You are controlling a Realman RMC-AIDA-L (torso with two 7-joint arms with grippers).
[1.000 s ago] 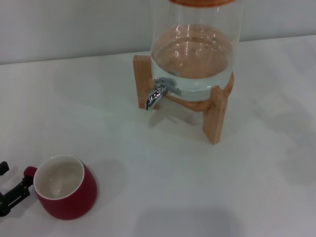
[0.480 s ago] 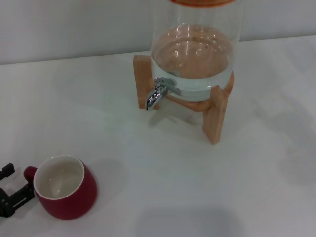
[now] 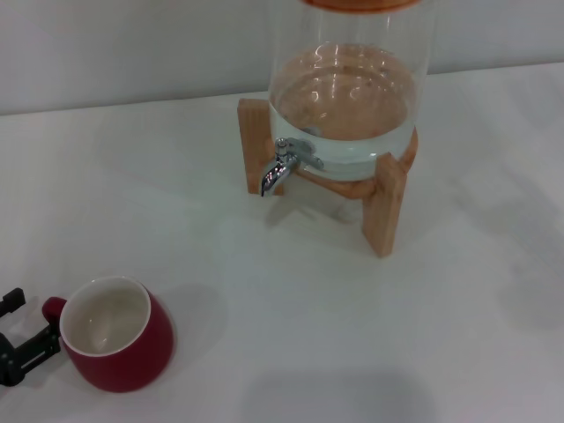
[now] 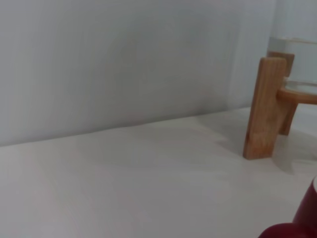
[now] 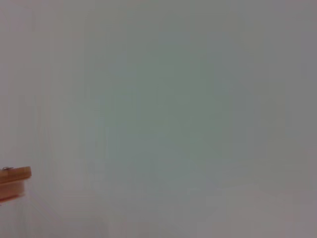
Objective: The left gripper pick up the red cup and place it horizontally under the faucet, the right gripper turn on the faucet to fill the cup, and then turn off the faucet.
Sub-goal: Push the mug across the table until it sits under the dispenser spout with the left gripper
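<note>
The red cup point(image 3: 119, 335) stands upright on the white table at the front left, its cream inside showing and its small handle pointing left. My left gripper point(image 3: 25, 324) is at the frame's left edge, right beside that handle, open, with its black fingers point(image 3: 35, 345) spread and nothing between them. A sliver of the red cup point(image 4: 297, 224) shows in the left wrist view. The chrome faucet point(image 3: 280, 167) sticks out from the dispenser at the back centre, spout down, with nothing under it. My right gripper is out of view.
The glass dispenser point(image 3: 348, 79) holds water and rests on a wooden stand point(image 3: 385, 207), whose leg point(image 4: 262, 106) also shows in the left wrist view. A wall runs along the table's far edge. The right wrist view shows the wall and a wooden edge point(image 5: 15, 177).
My left gripper has edged slightly right, toward the cup's handle. The cup and the dispenser have not moved.
</note>
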